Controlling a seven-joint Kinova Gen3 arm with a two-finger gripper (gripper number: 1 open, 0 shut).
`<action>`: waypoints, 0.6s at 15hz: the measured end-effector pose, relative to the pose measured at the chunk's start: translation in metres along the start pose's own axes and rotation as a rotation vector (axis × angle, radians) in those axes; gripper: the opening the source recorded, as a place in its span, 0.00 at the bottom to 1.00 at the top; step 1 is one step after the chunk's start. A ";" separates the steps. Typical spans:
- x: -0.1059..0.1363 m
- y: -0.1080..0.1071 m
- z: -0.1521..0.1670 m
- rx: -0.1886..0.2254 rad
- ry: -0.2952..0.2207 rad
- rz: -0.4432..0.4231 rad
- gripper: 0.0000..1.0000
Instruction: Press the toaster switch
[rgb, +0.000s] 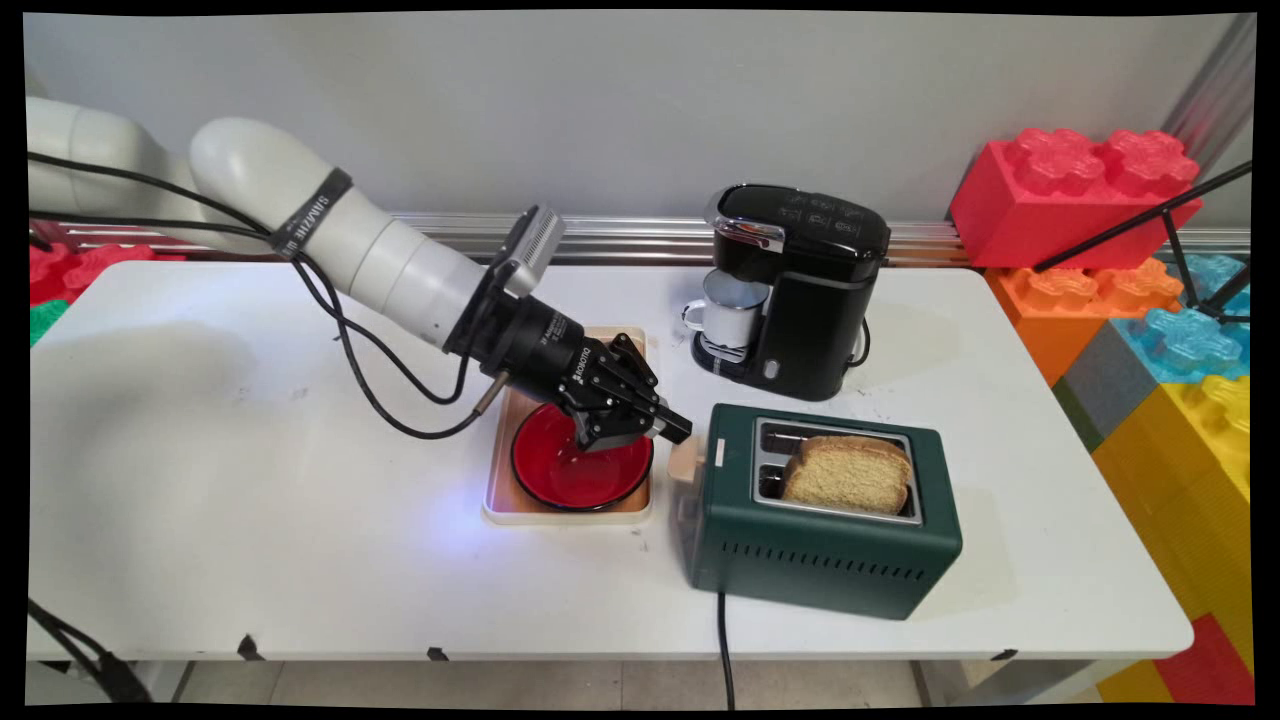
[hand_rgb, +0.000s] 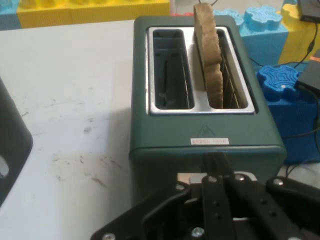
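We see the gripper (rgb: 672, 428), fingers pressed together and holding nothing, at the lever end of the green toaster (rgb: 820, 520), where a light, crumbly bread slice (rgb: 848, 472) stands in one slot, best pinched gently by its top edge.

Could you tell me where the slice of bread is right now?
The bread slice stands in the near slot of the green toaster, right of the red bowl.

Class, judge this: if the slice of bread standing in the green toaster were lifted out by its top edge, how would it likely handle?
The bread slice is probably light and soft, so a hard pinch may crush it. It stands upright in one slot of the toaster, well above the rim, so it should slide out freely. Its crust looks dry, hardly slippery.
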 end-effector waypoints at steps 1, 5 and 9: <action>-0.002 -0.001 0.002 0.000 -0.001 -0.001 0.00; -0.006 -0.003 0.010 0.000 -0.002 -0.003 0.00; -0.013 -0.005 0.017 -0.001 -0.008 -0.005 0.00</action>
